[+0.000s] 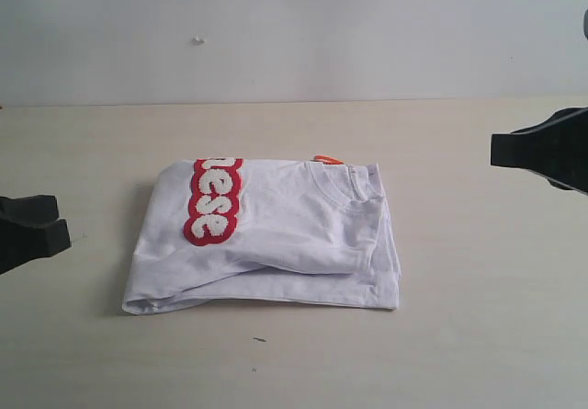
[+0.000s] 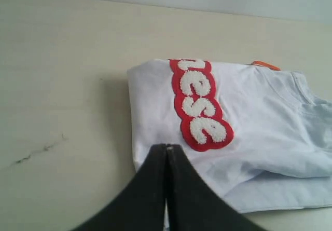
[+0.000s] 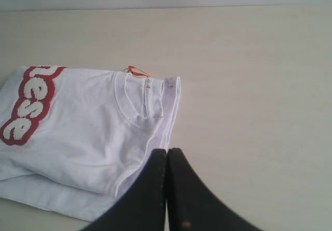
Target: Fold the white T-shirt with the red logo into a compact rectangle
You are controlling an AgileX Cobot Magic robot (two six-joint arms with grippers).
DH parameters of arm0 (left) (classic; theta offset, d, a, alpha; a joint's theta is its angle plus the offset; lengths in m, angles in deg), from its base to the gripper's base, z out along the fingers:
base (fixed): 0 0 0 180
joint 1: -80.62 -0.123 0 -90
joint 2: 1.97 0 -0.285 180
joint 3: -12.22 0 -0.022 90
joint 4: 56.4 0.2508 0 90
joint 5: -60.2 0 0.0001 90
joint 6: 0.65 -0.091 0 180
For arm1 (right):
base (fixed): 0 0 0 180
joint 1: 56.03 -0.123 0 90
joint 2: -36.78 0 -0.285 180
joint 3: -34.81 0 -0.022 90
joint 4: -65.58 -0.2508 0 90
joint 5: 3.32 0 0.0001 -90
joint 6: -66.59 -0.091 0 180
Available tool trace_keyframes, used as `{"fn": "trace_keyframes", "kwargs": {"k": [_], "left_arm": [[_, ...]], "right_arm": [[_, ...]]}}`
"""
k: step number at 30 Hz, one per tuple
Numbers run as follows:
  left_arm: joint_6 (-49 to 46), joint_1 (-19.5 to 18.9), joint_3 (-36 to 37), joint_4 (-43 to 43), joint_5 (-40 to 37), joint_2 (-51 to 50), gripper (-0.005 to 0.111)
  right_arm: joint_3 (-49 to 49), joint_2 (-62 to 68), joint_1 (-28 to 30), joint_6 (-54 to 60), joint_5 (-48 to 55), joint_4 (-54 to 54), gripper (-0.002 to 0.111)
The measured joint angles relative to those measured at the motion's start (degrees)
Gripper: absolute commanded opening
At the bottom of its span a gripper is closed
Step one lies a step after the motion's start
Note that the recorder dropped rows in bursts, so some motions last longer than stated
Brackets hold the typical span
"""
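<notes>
**Apparel: white T-shirt (image 1: 294, 234) with red logo (image 1: 213, 202), folded**

Location: flat on pale wooden counter (image 1: 478, 335), near its middle, between the two end effectors and well apart from both. Short-sleeved, wrinkled, folded into a rough layered rectangle. Front edge uneven, with a lower layer showing beneath the upper one.

Handling (judged): soft, light, limp knit. Likely to sag and slip open if lifted from a single point. Not fragile. Best pinched through all layers at a folded edge, one side per end effector. Thicker at ribbed collar (image 1: 344, 187) and at the fuzzy patch, so probably a bulkier grip there.

Markings: bubble-outlined red patch with fluffy white letters, running over the far-left fold. Legible: "ese", preceded by a partial letter; remainder tucked out of sight. Small orange tag (image 1: 327, 160) at the neck, too small to read.

End effectors: left end effector (image 2: 167, 149) pressed fully closed, nothing held, hovering off the logo side. Right end effector (image 3: 167, 152) likewise closed tight and empty, off the collar side.
</notes>
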Motion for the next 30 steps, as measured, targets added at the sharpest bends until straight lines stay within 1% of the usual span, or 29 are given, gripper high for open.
{"fn": "trace_keyframes", "kwargs": {"k": [9,12,16,20,24,30], "left_arm": [[-0.22,0.00,0.09,0.27,0.00,0.00,0.000],[-1.26,0.00,0.09,5.77,3.09,0.00,0.000],[-1.49,0.00,0.09,15.94,7.02,0.10,0.000],[-3.99,-0.14,0.09,18.84,7.94,1.84,0.000],[-5.49,-2.15,0.64,19.56,6.55,6.80,0.000],[-5.80,-7.73,3.92,19.56,3.29,16.23,0.000]], "right_arm": [[0.00,0.00,0.00,-0.11,0.00,0.00,0.000],[0.00,0.00,0.00,-0.11,0.00,0.00,0.000],[0.00,0.00,0.00,-0.11,0.00,0.00,0.000],[0.00,0.00,0.00,-0.11,0.00,0.00,0.000],[0.00,0.00,0.00,-0.11,0.00,0.00,0.000],[0.00,0.00,0.00,-0.11,0.00,0.00,0.000]]}}
